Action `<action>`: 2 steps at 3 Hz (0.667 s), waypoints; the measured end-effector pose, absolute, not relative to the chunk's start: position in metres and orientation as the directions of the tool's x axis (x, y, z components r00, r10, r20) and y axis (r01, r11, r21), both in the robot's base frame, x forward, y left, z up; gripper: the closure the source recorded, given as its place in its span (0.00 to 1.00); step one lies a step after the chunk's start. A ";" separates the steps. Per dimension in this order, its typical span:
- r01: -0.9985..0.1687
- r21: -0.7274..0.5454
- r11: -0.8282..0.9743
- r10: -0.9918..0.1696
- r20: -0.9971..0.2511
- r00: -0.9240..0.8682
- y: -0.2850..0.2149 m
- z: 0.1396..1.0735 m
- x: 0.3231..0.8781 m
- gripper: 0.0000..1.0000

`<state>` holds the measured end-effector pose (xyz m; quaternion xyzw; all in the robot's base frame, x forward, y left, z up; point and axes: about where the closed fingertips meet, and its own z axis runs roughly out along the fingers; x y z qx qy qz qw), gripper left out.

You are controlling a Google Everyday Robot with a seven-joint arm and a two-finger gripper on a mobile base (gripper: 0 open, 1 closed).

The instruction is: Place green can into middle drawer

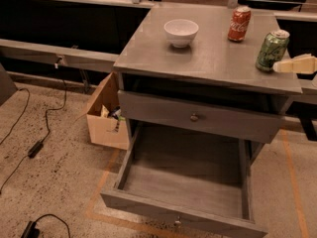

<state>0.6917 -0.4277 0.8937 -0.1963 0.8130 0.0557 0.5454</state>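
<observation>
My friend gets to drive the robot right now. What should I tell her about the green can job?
Gripper: at the right edge of the cabinet top, right beside the green can; whether they touch can't be told.
Green can: upright on the cabinet top, near its right front corner, not lifted.
Middle drawer: pulled wide open, nothing inside.
Also on top: red can and white bowl; leave them alone.
Done: drawer is open.
Left: grab the green can, carry it down and set it in the drawer.

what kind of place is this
Likely a robot test lab: orange tape lines on the floor, loose black cables, a cardboard box. The beige gripper sits beside the green drink can on the grey cabinet.
</observation>
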 end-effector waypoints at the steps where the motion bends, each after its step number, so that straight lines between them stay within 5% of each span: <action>1: -0.399 -0.150 0.905 -0.286 -0.908 -0.307 -0.422 0.900 0.689 0.00; 2: -0.423 -0.119 0.898 -0.251 -0.929 -0.272 -0.404 0.898 0.688 0.00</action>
